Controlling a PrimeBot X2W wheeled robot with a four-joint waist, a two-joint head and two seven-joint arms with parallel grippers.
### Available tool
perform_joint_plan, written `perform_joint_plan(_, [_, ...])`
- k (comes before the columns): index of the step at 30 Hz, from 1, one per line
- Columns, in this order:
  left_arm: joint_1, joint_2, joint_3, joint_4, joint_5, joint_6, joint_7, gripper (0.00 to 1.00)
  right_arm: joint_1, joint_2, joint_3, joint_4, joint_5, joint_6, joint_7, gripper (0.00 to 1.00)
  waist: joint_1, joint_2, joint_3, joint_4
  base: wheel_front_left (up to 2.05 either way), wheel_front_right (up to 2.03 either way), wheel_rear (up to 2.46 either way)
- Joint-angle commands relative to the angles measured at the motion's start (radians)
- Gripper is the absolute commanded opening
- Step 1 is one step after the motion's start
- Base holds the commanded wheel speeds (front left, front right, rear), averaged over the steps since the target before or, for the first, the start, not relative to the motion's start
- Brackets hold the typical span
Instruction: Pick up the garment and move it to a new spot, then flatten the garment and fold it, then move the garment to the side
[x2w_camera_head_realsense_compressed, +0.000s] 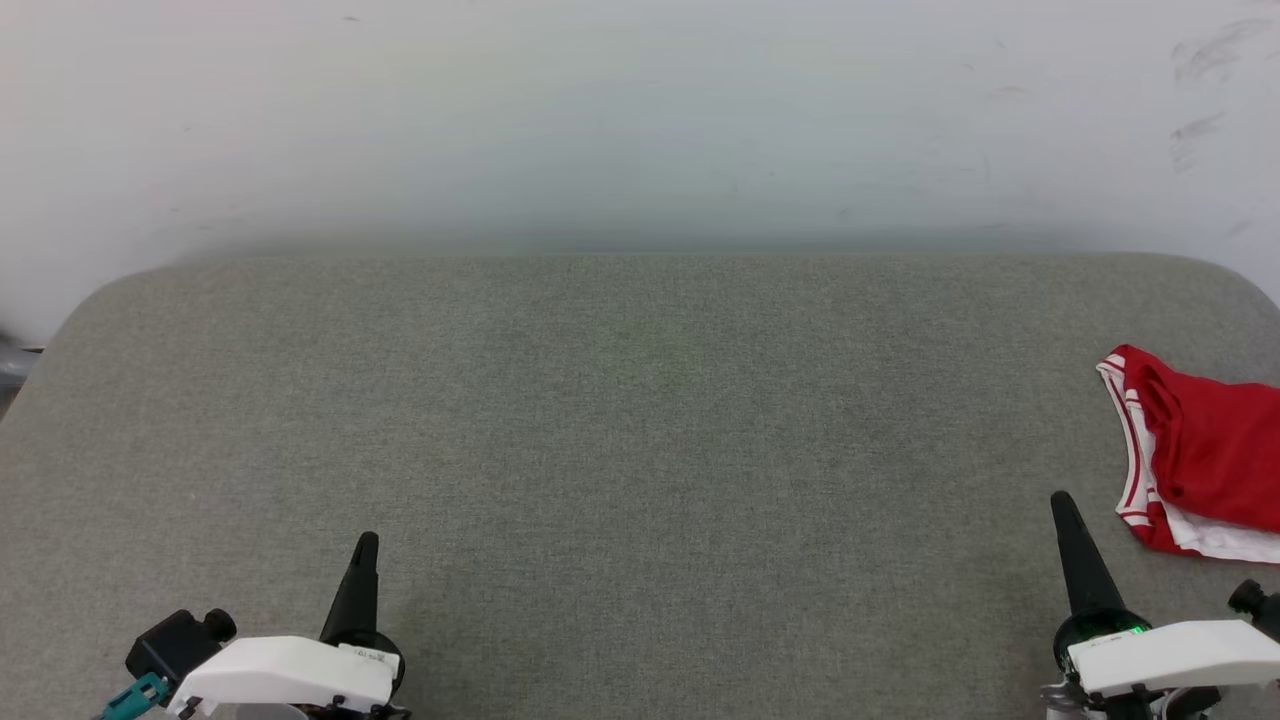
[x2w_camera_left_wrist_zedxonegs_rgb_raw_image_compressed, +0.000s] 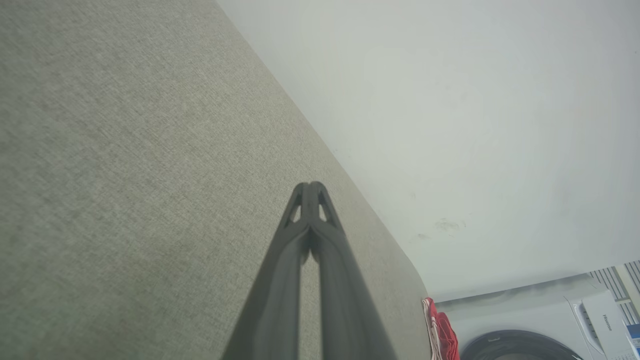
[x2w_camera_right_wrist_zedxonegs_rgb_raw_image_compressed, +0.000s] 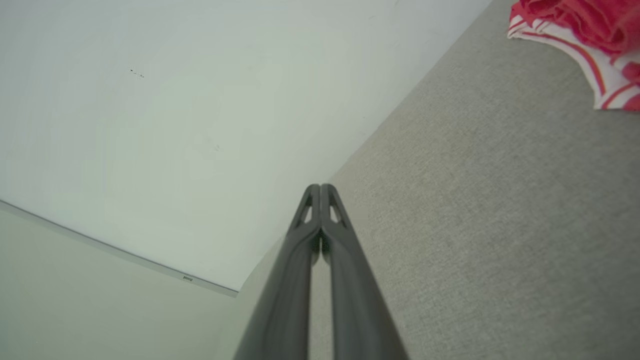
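Note:
The garment (x2w_camera_head_realsense_compressed: 1205, 455) lies folded at the right edge of the grey table (x2w_camera_head_realsense_compressed: 620, 420), red with white striped trim, partly cut off by the head view's border. It also appears as a red-and-white stack (x2w_camera_right_wrist_zedxonegs_rgb_raw_image_compressed: 585, 35) at the top right of the right wrist view and as a small red patch (x2w_camera_left_wrist_zedxonegs_rgb_raw_image_compressed: 442, 332) in the left wrist view. My left gripper (x2w_camera_head_realsense_compressed: 366, 545) rests shut near the front left, holding nothing. Just left of the garment and apart from it, my right gripper (x2w_camera_head_realsense_compressed: 1062, 505) stands shut and empty. The fingertips meet in both wrist views (x2w_camera_left_wrist_zedxonegs_rgb_raw_image_compressed: 310, 187) (x2w_camera_right_wrist_zedxonegs_rgb_raw_image_compressed: 320, 189).
A pale wall (x2w_camera_head_realsense_compressed: 640, 120) rises directly behind the table's far edge. A white washing machine (x2w_camera_left_wrist_zedxonegs_rgb_raw_image_compressed: 540, 325) stands beyond the table's right end. The table's corners are rounded.

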Motion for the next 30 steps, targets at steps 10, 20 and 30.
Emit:
perform_joint_plan(10, [-0.039, 0.001, 0.018, 0.004, -0.124, -0.019, 0.029, 0.0, -0.046, -0.007, -0.008, 0.013, 0.122, 0.0, 0.029, 0.0, -0.0001, 0.0, 0.002, -0.002, 0.0, 0.0, 0.0])
perform_joint_plan(20, [-0.055, 0.0, 0.03, 0.012, -0.226, -0.027, 0.054, 0.0, -0.062, -0.006, -0.015, 0.031, 0.221, 0.0, 0.052, 0.0, -0.0001, 0.0, 0.004, -0.003, 0.0, 0.0, 0.0])
perform_joint_plan(30, [-0.074, -0.001, 0.043, 0.023, -0.337, -0.037, 0.082, 0.0, -0.081, -0.004, -0.023, 0.051, 0.328, 0.0, 0.078, 0.0, -0.0001, 0.0, 0.006, -0.005, 0.0, 0.0, 0.0])
